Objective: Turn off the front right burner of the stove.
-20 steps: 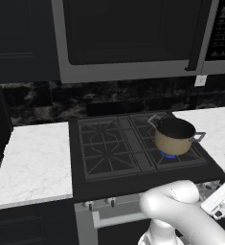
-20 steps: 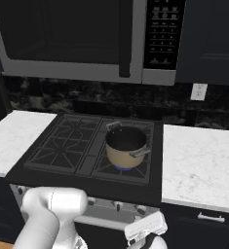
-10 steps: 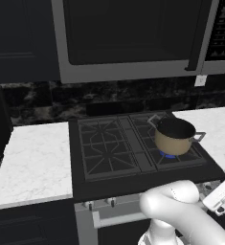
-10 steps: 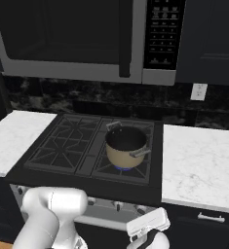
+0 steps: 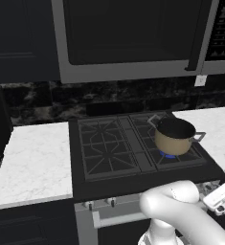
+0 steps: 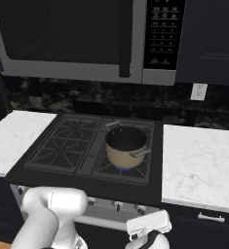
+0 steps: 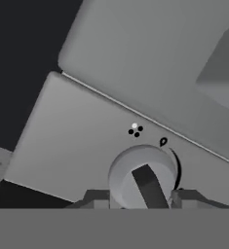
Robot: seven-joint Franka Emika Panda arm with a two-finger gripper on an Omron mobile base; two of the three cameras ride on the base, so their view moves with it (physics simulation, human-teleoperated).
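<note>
Steel stove (image 5: 109,167) front filled the hand camera.
Gripper (image 7: 143,197) fingers flanked a silver knob (image 7: 143,180); grip unclear. Front right burner (image 6: 123,168) glowed blue.

tan pot (image 5: 174,137), microwave (image 5: 133,38), marble counters (image 5: 32,162)

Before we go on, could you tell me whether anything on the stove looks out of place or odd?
Nothing looks askew or spilled. The pot sits upright on the lit front right burner of the stove; the claw straddles a knob.
</note>
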